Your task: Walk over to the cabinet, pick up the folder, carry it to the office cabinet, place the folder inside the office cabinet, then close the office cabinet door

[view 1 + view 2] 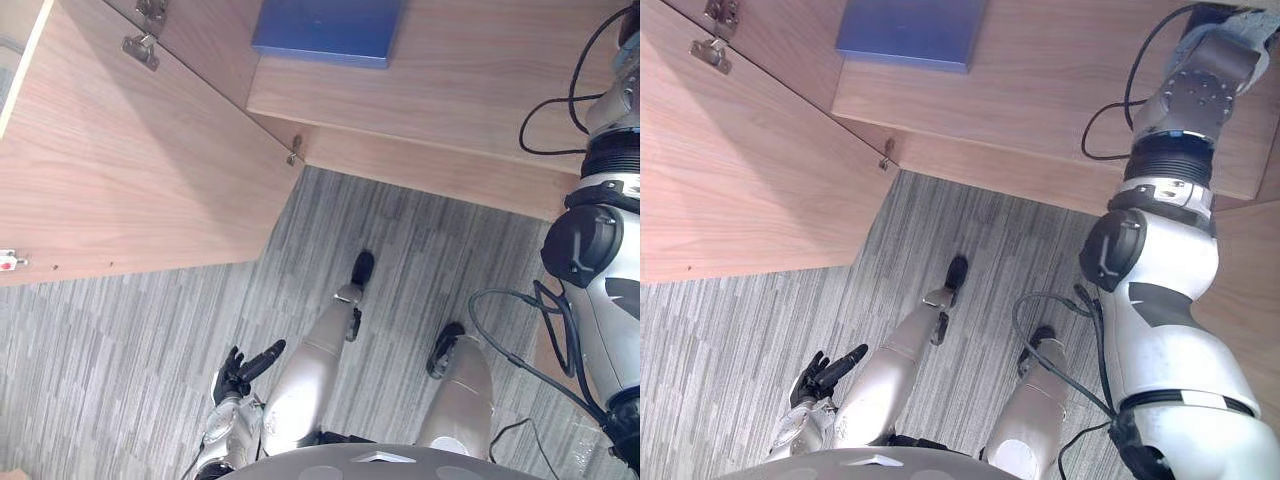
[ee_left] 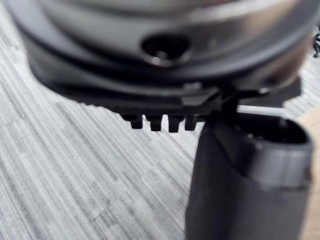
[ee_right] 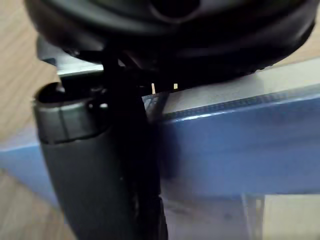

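Lying flat on the wooden shelf (image 1: 450,90) at 12 o'clock, the blue folder (image 1: 325,30) sat near the cabinet door (image 1: 130,170), which stood open at 10 o'clock, probably for access. Left hand (image 1: 245,368) hung released at 7 o'clock, out of the way. Right hand (image 3: 90,165), raised toward 2 o'clock, showed its thumb across a blue surface (image 3: 240,145); it held a second folder.

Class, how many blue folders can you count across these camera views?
2. One folder lies on the cabinet shelf; a second folder is held in the right hand. Others may be hidden.
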`<state>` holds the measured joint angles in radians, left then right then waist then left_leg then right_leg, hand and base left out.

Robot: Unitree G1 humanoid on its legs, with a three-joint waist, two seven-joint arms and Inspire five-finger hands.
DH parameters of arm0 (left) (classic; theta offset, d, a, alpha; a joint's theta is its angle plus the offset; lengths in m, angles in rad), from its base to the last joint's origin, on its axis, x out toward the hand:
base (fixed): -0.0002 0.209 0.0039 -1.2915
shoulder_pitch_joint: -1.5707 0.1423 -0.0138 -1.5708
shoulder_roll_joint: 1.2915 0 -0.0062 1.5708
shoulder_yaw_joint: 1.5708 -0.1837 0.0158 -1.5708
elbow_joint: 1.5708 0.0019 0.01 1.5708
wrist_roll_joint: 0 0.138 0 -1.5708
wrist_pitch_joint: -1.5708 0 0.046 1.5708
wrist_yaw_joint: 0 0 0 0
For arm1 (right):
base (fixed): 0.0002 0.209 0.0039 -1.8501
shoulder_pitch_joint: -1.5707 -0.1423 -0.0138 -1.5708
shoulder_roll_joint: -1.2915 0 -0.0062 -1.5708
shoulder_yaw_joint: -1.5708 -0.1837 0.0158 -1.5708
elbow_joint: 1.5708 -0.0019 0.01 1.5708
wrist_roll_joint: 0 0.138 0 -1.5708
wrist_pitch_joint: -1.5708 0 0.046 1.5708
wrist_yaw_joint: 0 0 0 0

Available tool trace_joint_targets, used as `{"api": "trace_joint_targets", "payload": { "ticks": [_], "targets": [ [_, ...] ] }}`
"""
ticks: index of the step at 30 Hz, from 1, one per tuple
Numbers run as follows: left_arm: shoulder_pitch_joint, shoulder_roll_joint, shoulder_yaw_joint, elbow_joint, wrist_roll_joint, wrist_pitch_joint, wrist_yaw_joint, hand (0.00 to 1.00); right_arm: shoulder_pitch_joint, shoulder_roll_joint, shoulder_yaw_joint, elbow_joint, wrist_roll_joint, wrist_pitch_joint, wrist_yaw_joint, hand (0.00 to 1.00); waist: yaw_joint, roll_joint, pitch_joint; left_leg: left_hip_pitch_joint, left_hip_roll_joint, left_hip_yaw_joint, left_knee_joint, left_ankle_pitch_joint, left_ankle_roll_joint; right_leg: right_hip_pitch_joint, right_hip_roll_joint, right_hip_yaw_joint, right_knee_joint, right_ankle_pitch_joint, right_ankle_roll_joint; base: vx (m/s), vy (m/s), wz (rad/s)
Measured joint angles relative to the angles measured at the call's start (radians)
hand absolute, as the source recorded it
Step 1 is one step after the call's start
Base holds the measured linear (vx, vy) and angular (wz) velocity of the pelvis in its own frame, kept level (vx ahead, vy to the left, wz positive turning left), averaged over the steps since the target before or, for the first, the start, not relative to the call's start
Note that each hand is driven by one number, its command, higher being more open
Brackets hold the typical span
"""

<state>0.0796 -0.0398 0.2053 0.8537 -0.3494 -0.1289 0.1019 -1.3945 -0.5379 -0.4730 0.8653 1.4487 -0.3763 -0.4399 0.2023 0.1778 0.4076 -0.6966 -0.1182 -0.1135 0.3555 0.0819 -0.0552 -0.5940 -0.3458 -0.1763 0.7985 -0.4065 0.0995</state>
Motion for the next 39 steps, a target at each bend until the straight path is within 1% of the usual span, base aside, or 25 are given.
{"api": "trace_joint_targets", "payload": {
  "ticks": [5, 9, 14, 18, 21, 23, 25, 29, 32, 35, 37, 38, 39],
  "targets": [
    [0.0, 0.001, -0.015, -0.002, -0.002, 0.0, -0.001, 1.0, 0.001, 0.0, -0.042, -0.019, 0.02, -0.023, -0.004, 1.0, 0.006, 0.009, 0.002, 0.0, -0.005, 0.002, -0.014, 0.008, 0.0, -0.011, -0.005, 0.007, 0.005, -0.001, 0.001, 0.0, -0.002, 0.01],
    [0.0, 0.001, -0.017, -0.002, -0.002, 0.0, -0.002, 1.0, 0.004, 0.0, -0.062, -0.021, 0.02, -0.028, -0.003, 1.0, 0.007, 0.012, 0.003, 0.0, -0.01, 0.005, -0.016, 0.009, 0.001, -0.014, -0.012, 0.012, 0.01, -0.005, 0.006, 0.0, 0.0, 0.0],
    [0.0, 0.009, -0.042, -0.005, -0.003, 0.0, -0.005, 1.0, 0.02, 0.0, -0.08, -0.021, 0.021, -0.025, -0.003, 1.0, 0.01, 0.016, 0.004, 0.0, -0.014, 0.012, -0.025, 0.012, 0.005, -0.022, -0.018, 0.019, 0.012, -0.005, 0.007, 0.0, 0.0, 0.0],
    [0.0, 0.012, -0.051, -0.012, -0.007, 0.0, -0.006, 1.0, 0.066, 0.0, -0.092, -0.02, 0.021, -0.014, -0.002, 1.0, 0.012, 0.016, 0.004, 0.001, -0.015, 0.017, -0.03, 0.012, 0.005, -0.029, -0.02, 0.024, 0.015, -0.006, 0.007, 0.0, 0.0, 0.0],
    [0.0, 0.012, -0.053, -0.016, -0.008, 0.0, -0.006, 1.0, 0.097, 0.001, -0.101, -0.008, 0.021, 0.006, -0.003, 1.0, 0.011, 0.017, 0.004, 0.004, -0.015, 0.024, -0.034, 0.013, 0.006, -0.034, -0.021, 0.033, 0.018, -0.006, 0.007, 0.0, -0.009, -0.04],
    [0.0, 0.013, -0.057, -0.018, -0.009, 0.0, -0.007, 1.0, 0.119, 0.004, -0.102, -0.004, 0.018, 0.041, -0.004, 1.0, 0.008, 0.017, 0.004, 0.013, -0.016, 0.028, -0.047, 0.018, 0.007, -0.035, -0.022, 0.039, 0.018, -0.006, 0.008, 0.0, -0.013, -0.05],
    [0.001, 0.023, -0.078, -0.021, -0.01, -0.001, -0.009, 1.0, 0.125, 0.004, -0.102, 0.005, 0.01, 0.057, -0.004, 1.0, 0.006, 0.017, 0.004, 0.014, -0.016, 0.028, -0.049, 0.02, 0.007, -0.037, -0.022, 0.04, 0.02, -0.007, 0.008, 0.0, 0.0, 0.0],
    [0.001, 0.027, -0.082, -0.02, -0.01, 0.0, -0.01, 1.0, 0.13, 0.005, -0.101, 0.042, 0.009, 0.09, -0.003, 1.0, -0.003, 0.017, 0.004, 0.014, -0.02, 0.033, -0.073, 0.035, 0.007, -0.055, -0.033, 0.046, 0.025, -0.008, 0.009, 0.0, 0.0, 0.0],
    [0.002, 0.028, -0.084, -0.021, -0.01, 0.0, -0.01, 1.0, 0.15, 0.006, -0.101, 0.055, 0.009, 0.109, -0.002, 1.0, -0.005, 0.017, 0.004, 0.018, -0.023, 0.032, -0.084, 0.042, 0.008, -0.057, -0.036, 0.046, 0.027, -0.008, 0.009, -0.01, -0.008, 0.03],
    [0.002, 0.031, -0.089, -0.02, -0.011, 0.0, -0.01, 1.0, 0.156, 0.006, -0.097, 0.061, 0.009, 0.115, 0.004, 1.0, -0.009, 0.017, 0.005, 0.019, -0.026, 0.032, -0.086, 0.043, 0.009, -0.057, -0.036, 0.046, 0.027, -0.008, 0.01, 0.0, 0.0, 0.0],
    [0.002, 0.033, -0.09, -0.018, -0.01, 0.0, -0.012, 1.0, 0.161, 0.005, -0.076, 0.07, 0.005, 0.124, 0.024, 1.0, -0.014, 0.016, 0.005, 0.019, -0.028, 0.033, -0.09, 0.045, 0.011, -0.057, -0.038, 0.047, 0.024, -0.008, 0.01, 0.0, 0.0, 0.0],
    [0.002, 0.034, -0.09, -0.018, -0.01, 0.0, -0.014, 1.0, 0.162, 0.002, -0.059, 0.084, -0.006, 0.136, 0.037, 1.0, -0.016, 0.015, 0.006, 0.021, -0.028, 0.034, -0.092, 0.046, 0.011, -0.057, -0.038, 0.048, 0.023, -0.008, 0.011, 0.0, 0.0, 0.0],
    [0.002, 0.036, -0.09, -0.017, -0.01, 0.0, -0.019, 1.0, 0.162, -0.007, -0.017, 0.109, -0.039, 0.16, 0.049, 1.0, -0.019, 0.013, 0.007, 0.024, -0.028, 0.035, -0.096, 0.049, 0.011, -0.057, -0.038, 0.05, 0.022, -0.007, 0.011, 0.0, -0.005, -0.03]
  ]
}}
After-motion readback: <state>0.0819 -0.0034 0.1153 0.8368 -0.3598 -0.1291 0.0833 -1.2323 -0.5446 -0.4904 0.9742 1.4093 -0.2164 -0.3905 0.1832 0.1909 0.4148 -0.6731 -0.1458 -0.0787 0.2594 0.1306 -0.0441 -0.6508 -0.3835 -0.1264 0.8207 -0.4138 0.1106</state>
